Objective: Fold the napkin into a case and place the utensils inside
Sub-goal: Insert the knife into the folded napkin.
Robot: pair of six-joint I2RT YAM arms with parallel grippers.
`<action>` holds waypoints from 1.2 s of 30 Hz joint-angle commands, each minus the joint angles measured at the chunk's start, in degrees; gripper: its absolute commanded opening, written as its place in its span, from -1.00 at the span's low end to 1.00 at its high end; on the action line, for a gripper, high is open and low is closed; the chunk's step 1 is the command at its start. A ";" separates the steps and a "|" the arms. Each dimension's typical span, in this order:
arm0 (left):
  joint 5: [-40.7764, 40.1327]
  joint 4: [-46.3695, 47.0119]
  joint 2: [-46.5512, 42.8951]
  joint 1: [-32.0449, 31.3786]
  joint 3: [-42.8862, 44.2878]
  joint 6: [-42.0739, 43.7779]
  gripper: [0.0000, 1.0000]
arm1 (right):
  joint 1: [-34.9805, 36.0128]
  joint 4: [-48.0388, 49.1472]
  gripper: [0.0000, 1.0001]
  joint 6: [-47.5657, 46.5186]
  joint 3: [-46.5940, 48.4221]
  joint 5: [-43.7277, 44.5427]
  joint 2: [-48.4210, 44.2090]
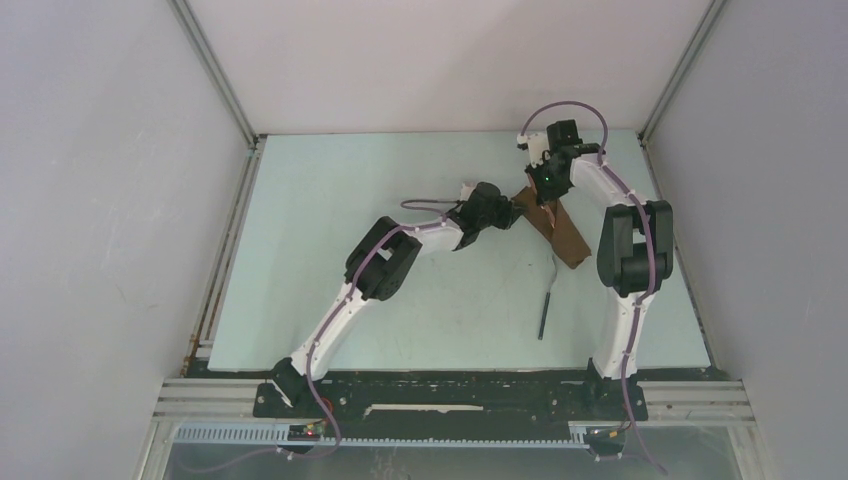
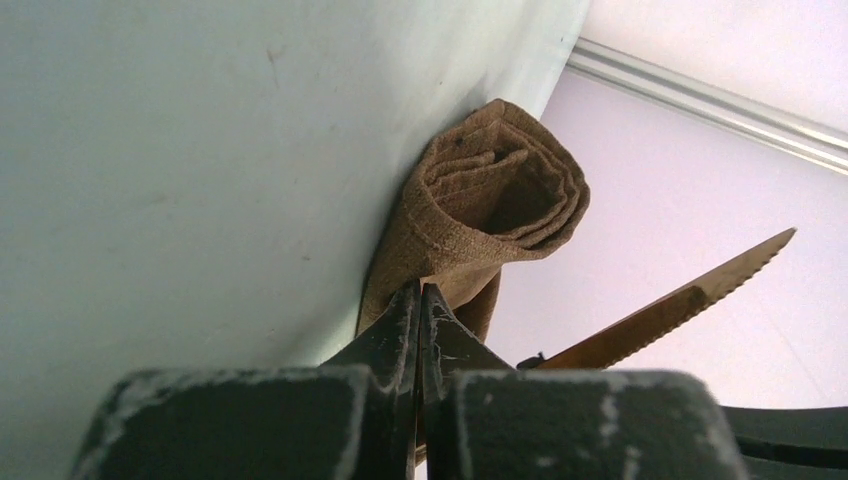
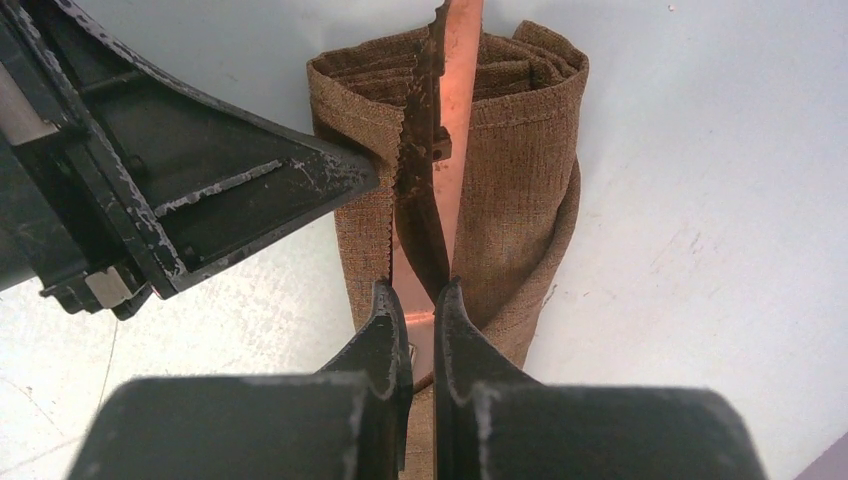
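Observation:
The napkin is rolled into a narrow brown case [image 1: 568,240] that lies on the table. In the left wrist view its mouth [image 2: 500,190] gapes open. My left gripper [image 2: 420,290] is shut on the cloth at the mouth's rim; from the right wrist its finger [image 3: 250,190] shows at the case's left edge. My right gripper [image 3: 412,290] is shut on the knife [image 3: 430,200], whose serrated blade runs above the case [image 3: 520,150] towards the mouth. Seen from the left wrist, the blade's tip [image 2: 780,240] hangs to the right of the mouth, outside it. The dark thin utensil [image 1: 546,300] lies loose on the table.
The pale table [image 1: 400,290] is boxed in by white walls with metal rails at the back [image 1: 450,130] and sides. Both arms meet at the back right, near the right wall [image 1: 670,220].

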 commanded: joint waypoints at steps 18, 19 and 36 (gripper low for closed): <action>-2.03 -1.58 2.49 0.00 4.45 -4.53 -1.00 | -0.63 0.64 -1.00 -2.05 -4.37 4.66 -3.36; -2.00 -1.37 2.54 0.07 4.45 -4.53 -1.00 | -0.63 0.38 -1.00 -1.80 -4.28 4.54 -3.23; -1.82 -0.90 3.20 0.33 5.28 -4.59 -1.00 | 1.48 -2.21 -1.00 -5.60 -0.13 0.07 -0.91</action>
